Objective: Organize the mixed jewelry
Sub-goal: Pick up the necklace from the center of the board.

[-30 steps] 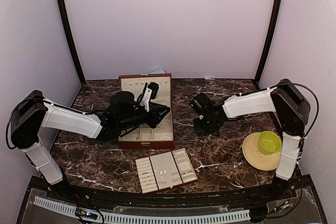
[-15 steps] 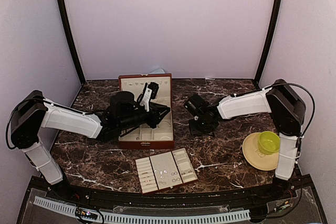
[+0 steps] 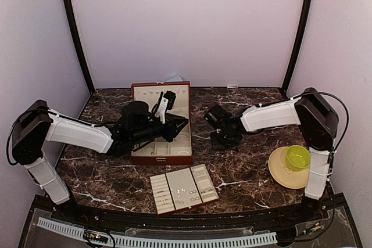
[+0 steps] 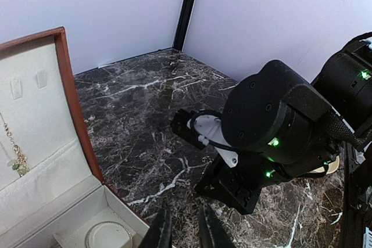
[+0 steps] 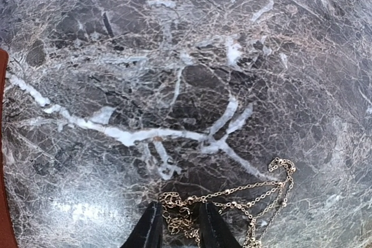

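The right gripper point(image 5: 177, 225) is hovering low over the marble table point(image 5: 174, 56), its fingers standing narrowly apart and straddling a tangled gold chain point(image 5: 232, 207) lying there — not yet pinched, as far as I can judge. The left gripper point(image 4: 181, 230), fingers also narrow, is hanging over the open red-brown box point(image 3: 161, 155), holding nothing visible. Small rings and earrings point(image 3: 183, 191) are sitting in the cream-lined tray point(image 3: 204, 175) near the front edge. The risk: closing on one loop could drag the chain, or let it slip free. Open marble is lying all around it — the box edge stands just to the left.
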Robot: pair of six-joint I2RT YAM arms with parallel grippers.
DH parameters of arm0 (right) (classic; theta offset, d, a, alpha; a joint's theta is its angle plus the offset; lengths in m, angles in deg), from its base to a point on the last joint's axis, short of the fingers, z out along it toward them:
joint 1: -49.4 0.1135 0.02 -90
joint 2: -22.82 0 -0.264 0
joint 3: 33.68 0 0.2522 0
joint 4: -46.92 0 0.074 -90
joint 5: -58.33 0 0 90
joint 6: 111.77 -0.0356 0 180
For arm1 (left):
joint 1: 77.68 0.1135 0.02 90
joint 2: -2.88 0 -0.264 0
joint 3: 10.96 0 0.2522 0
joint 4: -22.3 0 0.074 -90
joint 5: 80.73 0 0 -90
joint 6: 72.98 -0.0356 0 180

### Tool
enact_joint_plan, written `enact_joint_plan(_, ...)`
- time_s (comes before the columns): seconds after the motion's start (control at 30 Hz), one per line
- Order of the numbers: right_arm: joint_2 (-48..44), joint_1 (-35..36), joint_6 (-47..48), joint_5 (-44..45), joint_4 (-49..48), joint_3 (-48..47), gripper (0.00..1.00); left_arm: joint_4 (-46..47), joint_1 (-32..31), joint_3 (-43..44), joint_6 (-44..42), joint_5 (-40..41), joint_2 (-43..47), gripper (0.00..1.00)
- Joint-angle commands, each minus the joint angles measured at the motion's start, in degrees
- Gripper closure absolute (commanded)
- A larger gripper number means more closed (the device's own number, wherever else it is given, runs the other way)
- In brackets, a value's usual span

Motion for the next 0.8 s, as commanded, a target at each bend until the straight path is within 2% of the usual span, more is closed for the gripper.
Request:
enact_joint_plan(0.0,2.65,0.00,0.42,-0.73,0.10,-0.67,0.78,1.65,0.15,-0.22,-0.03,-0.17,2.23,0.80)
enact_joint_plan(0.13,2.95,-0.45,-0.07,-1.85,-0.75,-0.08,0.84,1.63,0.18,-0.13,-0.20,-0.21,2.25,0.80)
enact_joint_plan(0.37,0.78,-2.72,-0.80,-8.16,-6.66,4.45,1.00,1.14,0.17,-0.30,-0.62,0.19,2.72,0.80)
enact_joint_plan(0.77,-7.84,-6.40,0.85,-25.57,-24.35,12.32,1.00,0.13,0.15,-0.25,-0.90,0.97,3.89,0.80)
